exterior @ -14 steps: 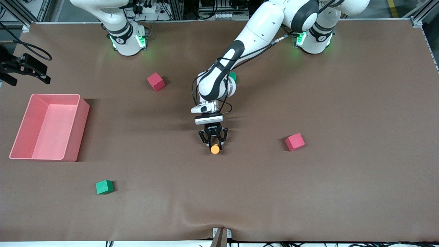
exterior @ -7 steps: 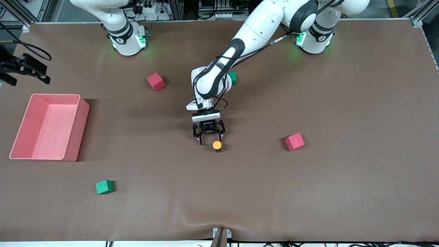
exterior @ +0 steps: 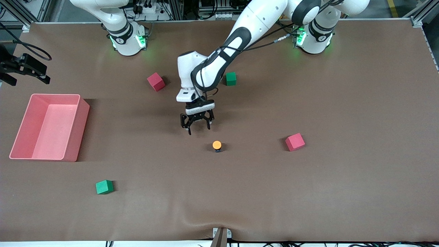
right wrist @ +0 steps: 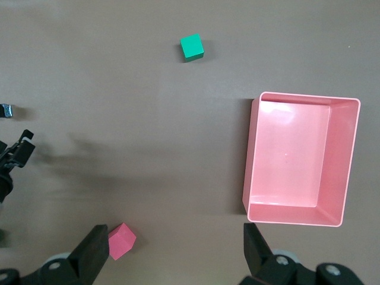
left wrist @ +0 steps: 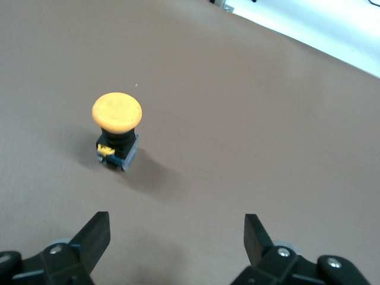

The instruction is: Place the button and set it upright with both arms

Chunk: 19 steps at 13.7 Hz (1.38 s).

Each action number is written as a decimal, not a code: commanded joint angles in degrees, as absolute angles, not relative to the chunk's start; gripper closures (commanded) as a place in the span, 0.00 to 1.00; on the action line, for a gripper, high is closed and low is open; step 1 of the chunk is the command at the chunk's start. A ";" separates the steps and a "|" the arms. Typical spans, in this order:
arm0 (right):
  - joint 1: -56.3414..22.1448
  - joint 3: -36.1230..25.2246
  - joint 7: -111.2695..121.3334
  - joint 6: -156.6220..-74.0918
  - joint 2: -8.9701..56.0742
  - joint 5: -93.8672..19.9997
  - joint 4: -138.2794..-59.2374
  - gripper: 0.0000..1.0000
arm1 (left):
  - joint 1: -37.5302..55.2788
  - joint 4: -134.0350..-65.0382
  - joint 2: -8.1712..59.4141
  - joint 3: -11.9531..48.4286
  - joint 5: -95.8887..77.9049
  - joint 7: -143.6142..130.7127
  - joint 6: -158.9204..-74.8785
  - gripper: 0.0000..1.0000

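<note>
button [exterior: 216, 145] standing upright on the table, looks done; left gripper [exterior: 198, 127] wide open just beside it, right gripper [right wrist: 178, 249] wide open, waiting over the bin's end, just needs clearing off

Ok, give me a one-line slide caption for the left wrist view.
Open left gripper hovers over the brown table, apart from the button standing upright, orange cap on top.

One orange-capped button [exterior: 216, 145] stands on the tabletop [exterior: 343, 188], just clear of the left claw [exterior: 198, 129]. Two red foam cubes [exterior: 156, 81] [exterior: 295, 142] lie apart, one either side of that claw. Two green foam cubes [exterior: 230, 78] [exterior: 104, 187] and one pink bin [exterior: 20, 127] complete the count.
</note>
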<state>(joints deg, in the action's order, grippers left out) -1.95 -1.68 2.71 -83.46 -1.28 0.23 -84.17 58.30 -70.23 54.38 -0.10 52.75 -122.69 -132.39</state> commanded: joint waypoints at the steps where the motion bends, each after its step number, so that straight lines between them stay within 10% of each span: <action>1: -1.41 -1.41 3.52 -82.79 -1.58 0.70 -83.76 0.00 | 58.01 -71.46 50.46 0.35 45.47 -121.39 -133.86 0.00; 19: -1.41 -1.41 3.52 -82.79 -1.58 0.70 -83.76 0.00 | 41.16 -71.81 22.25 -0.09 9.76 -79.72 -115.32 0.00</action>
<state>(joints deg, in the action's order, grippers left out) -1.94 -1.78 2.75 -83.36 -1.29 0.23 -84.17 43.87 -69.54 26.26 -0.54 10.90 -81.49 -117.75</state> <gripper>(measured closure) 0.000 0.000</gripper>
